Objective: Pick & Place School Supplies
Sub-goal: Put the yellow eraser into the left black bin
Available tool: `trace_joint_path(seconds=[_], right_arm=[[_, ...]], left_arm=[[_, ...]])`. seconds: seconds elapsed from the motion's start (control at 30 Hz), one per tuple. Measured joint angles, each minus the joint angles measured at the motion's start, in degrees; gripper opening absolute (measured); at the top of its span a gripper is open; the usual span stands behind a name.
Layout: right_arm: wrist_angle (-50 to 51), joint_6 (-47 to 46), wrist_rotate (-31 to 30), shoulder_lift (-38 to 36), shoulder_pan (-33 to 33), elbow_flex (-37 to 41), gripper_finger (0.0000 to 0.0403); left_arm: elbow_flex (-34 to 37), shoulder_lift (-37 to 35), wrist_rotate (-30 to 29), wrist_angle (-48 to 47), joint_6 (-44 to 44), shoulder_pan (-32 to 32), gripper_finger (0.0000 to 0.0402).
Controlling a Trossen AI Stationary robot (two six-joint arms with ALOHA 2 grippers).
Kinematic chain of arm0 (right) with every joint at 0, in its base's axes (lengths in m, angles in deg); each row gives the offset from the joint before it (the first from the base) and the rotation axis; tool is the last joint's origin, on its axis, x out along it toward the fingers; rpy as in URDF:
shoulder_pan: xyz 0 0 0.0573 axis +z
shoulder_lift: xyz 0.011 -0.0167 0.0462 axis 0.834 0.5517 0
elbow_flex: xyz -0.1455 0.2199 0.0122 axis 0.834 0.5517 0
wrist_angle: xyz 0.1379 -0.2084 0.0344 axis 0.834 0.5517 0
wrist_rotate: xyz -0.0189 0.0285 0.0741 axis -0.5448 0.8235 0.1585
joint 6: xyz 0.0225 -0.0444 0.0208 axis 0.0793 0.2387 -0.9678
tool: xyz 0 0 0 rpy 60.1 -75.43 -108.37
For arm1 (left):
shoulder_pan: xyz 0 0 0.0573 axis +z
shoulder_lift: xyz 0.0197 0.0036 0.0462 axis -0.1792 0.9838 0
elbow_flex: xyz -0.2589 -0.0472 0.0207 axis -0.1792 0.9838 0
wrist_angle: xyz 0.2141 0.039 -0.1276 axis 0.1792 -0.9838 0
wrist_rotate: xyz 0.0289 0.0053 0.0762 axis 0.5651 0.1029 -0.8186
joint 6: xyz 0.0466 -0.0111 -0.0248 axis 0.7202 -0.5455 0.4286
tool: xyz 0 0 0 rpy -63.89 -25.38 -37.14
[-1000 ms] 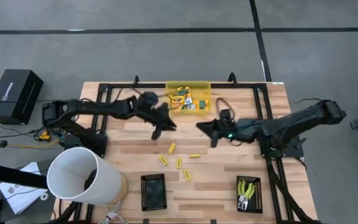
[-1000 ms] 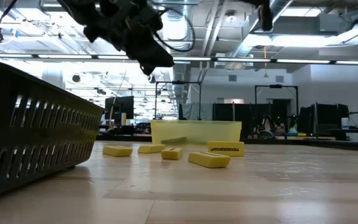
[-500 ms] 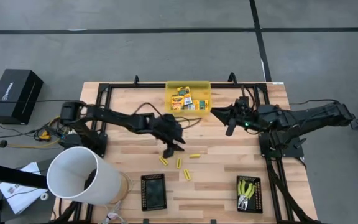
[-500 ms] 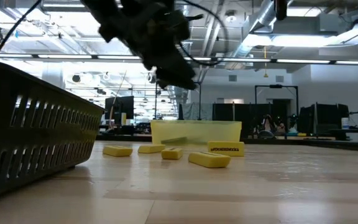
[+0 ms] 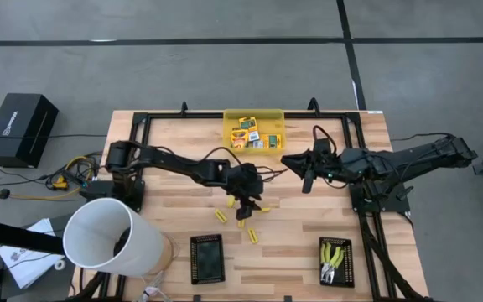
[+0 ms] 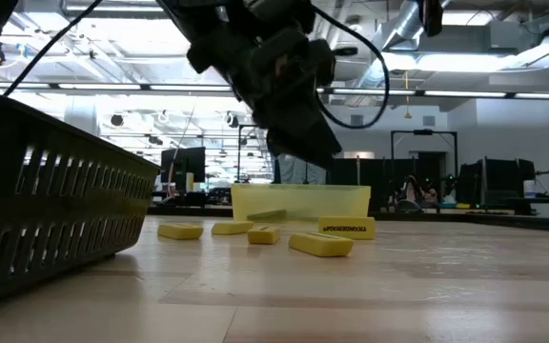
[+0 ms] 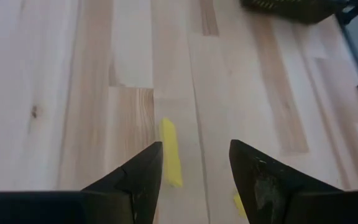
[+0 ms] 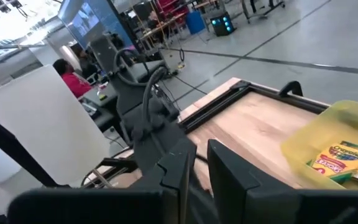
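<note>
Left wrist view: open, empty left claw (image 7: 194,171) straddles a short, plain yellow stick (image 7: 170,152).

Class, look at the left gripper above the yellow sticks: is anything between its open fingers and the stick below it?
Nothing visible. The left gripper hangs open over a yellow stick lying on bare table.

Even, bright light falls from ceiling strip lamps (image 6: 112,88), leaving only soft shadows on the tabletop (image 5: 309,226). Seen from table height, the near wood and the dark basket (image 6: 46,210) are blurred.
</note>
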Motion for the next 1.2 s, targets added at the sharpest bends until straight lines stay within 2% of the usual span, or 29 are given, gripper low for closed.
trace_joint_path(seconds=[0.3, 1.2], right_arm=[[0.15, 1.47, 1.66, -0.40, -0.15, 0.00, 0.0052], [0.41, 1.45, 5.00, -0.41, -2.73, 0.00, 0.0052]], left_arm=[[-0.59, 3.83, -0.24, -0.23, -1.53, -0.65, 0.0182], [-0.69, 5.91, -2.04, 0.47, -1.36, -0.65, 0.0182]])
